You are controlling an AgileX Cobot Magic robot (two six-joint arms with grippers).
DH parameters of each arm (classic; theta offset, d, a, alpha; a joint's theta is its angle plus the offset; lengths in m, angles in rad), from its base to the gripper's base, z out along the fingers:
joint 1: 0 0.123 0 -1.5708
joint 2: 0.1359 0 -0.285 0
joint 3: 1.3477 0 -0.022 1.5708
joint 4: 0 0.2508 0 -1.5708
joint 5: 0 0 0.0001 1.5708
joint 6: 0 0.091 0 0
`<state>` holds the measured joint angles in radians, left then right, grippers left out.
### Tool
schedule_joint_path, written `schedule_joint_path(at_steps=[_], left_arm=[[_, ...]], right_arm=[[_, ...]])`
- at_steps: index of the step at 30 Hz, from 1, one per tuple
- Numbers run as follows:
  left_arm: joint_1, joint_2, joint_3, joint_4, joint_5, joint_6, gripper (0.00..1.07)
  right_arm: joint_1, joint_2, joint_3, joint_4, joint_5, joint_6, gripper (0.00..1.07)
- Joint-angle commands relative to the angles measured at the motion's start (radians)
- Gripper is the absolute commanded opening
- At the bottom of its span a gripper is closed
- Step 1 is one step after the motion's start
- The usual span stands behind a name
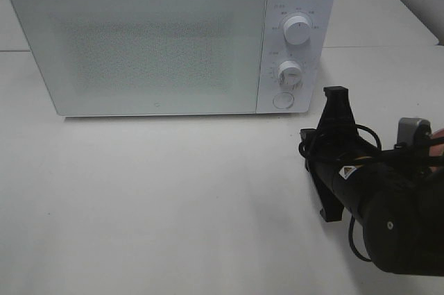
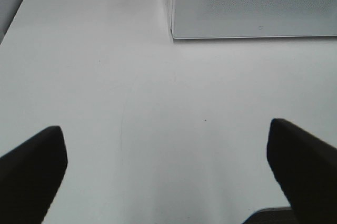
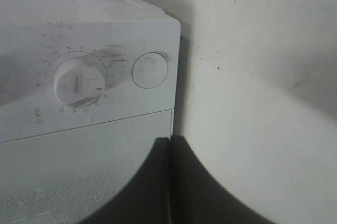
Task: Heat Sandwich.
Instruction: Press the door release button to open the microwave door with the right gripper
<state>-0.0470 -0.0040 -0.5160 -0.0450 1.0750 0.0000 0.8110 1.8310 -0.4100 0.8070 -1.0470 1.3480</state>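
Observation:
The sandwich is out of view. The white microwave [image 1: 152, 45] stands at the back of the table with its door shut. It also shows in the left wrist view [image 2: 253, 2] and the right wrist view [image 3: 89, 34]. My right gripper [image 1: 336, 91] is shut and empty, with its fingers pressed together in the right wrist view [image 3: 169, 147]. It sits just in front of the control panel, close to the round button [image 1: 282, 100] [image 3: 149, 69] and the lower knob [image 1: 290, 73] [image 3: 79, 83]. My left gripper [image 2: 168, 168] is open and empty over bare table, left of the microwave's front.
An upper knob [image 1: 297, 29] sits on the control panel. The white table [image 1: 173, 198] stretches in front of the microwave. A table seam runs behind it at the right [image 1: 388, 46]. The right arm's black cables [image 1: 326, 146] hang at the lower right.

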Motion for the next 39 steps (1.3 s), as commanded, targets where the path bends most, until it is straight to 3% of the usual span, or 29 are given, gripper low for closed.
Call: schedule_joint_path(at_steps=[1, 7, 18, 39], left_arm=[[0.003, -0.026, 0.0, -0.006, -0.009, 0.0, 0.98], [0.003, -0.026, 0.0, -0.006, -0.009, 0.0, 0.98], [0.003, -0.026, 0.0, -0.006, -0.009, 0.0, 0.98], [0.003, -0.026, 0.0, -0.006, -0.009, 0.0, 0.98]], right_arm=[[-0.047, 0.019, -0.04, -0.065, 0.026, 0.006, 0.0], [-0.137, 0.062, -0.128, -0.144, 0.09, 0.007, 0.0], [-0.223, 0.128, -0.262, -0.211, 0.156, 0.007, 0.0], [-0.282, 0.256, -0.411, -0.21, 0.202, -0.02, 0.0]])
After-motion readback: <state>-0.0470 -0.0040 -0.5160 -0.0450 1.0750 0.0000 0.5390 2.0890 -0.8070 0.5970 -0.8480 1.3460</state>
